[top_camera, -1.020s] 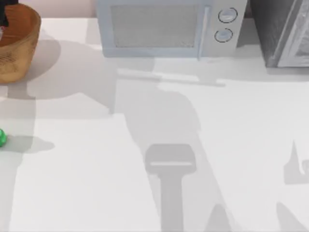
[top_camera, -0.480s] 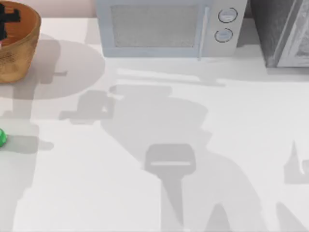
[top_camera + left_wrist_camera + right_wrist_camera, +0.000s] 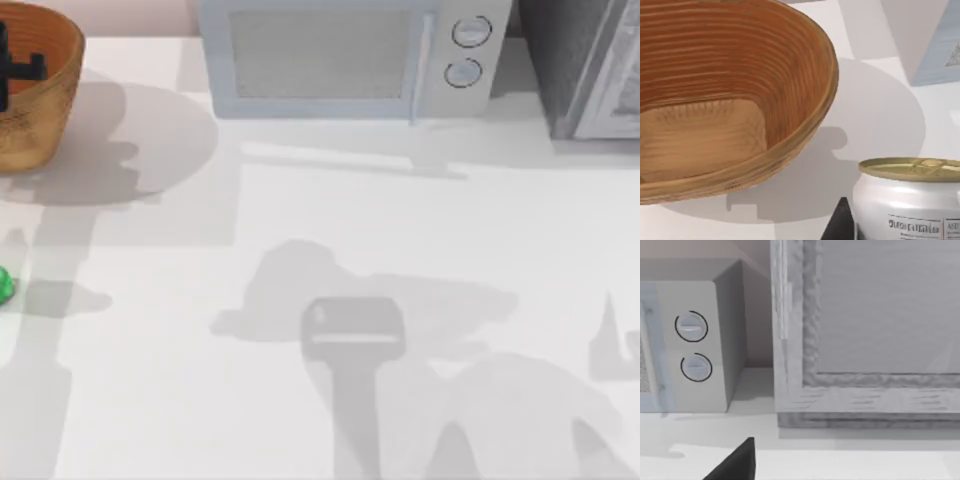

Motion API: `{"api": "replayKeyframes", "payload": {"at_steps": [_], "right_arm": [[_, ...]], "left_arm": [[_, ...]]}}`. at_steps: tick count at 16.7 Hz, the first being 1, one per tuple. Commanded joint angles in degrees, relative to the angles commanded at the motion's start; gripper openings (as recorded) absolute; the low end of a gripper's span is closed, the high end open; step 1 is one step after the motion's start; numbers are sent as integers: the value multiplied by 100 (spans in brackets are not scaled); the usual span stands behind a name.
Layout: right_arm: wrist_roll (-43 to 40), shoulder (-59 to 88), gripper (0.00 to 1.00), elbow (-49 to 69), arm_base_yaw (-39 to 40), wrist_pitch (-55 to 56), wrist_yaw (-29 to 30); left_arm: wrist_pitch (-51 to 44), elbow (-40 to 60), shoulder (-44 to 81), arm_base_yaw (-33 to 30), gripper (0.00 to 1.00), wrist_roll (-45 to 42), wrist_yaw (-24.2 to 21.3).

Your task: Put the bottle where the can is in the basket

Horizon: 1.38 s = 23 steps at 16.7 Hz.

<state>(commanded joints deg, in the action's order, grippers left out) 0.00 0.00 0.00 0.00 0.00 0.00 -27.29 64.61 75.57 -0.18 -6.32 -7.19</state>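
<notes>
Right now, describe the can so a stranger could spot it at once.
Find the big wicker basket at the table's far left corner. In the left wrist view, the can appears outside its rim: white-bodied, dull gold top, small printed label, unlike the ribbed orange-brown weave.

left end effector (image 3: 12, 68) now shows higher over the basket (image 3: 45, 110), can (image 3: 910, 200) lifted out alongside | arm shadows on the desk (image 3: 400, 250) slid right and toward the front | bottle's shadow reshaped

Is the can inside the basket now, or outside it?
Outside. In the left wrist view the can is upright beside the basket, and the basket's visible inside is empty.
</notes>
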Motion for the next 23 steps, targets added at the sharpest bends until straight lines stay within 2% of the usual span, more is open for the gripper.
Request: {"api": "replayKeyframes", "payload": {"at_steps": [10,23], "right_arm": [[0,0,100,0,0,0,0],[0,0,100,0,0,0,0]], "left_arm": [[1209,-2906,-2756,-175,0,271,344],[2576,-5938,-6896,-117,0,527,651]]}}
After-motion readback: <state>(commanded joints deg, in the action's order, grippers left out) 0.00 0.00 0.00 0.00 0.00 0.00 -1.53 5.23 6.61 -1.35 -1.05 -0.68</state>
